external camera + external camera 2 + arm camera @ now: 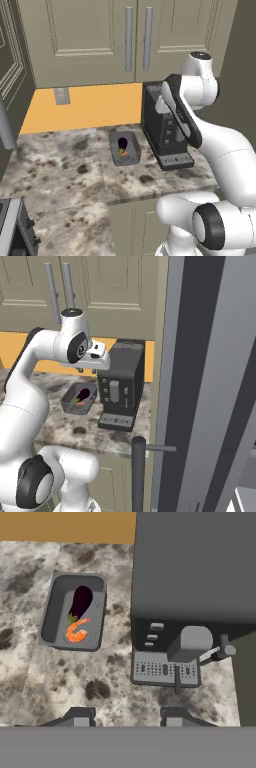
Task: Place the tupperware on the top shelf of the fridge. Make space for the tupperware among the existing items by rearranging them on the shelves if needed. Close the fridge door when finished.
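Since the tupperware [74, 618] sits alone on the speckled tabletop [30, 587], I think I am at the very first step: going to pick it up. Nothing has gone into the fridge [210, 381] yet. The tub lies just beside the black coffee machine [192, 587], not touching it. Inside I can see a dark purple eggplant and an orange shrimp.

My claw [124, 716] hangs high above the tabletop, looking straight down. Its two tips stand a little way apart with nothing between them, so it holds nothing. In the hand view the tub lies up and to the left of the tips, so the claw is not over it yet. It is closer to the front of the coffee machine.

Next I must slide the claw over until it is right above the tub. The gap between the tips looks too small for the whole tub, so I would spread them or pinch one wall. Then I go down slowly, staying away from the machine.

The fridge stands close on the right.
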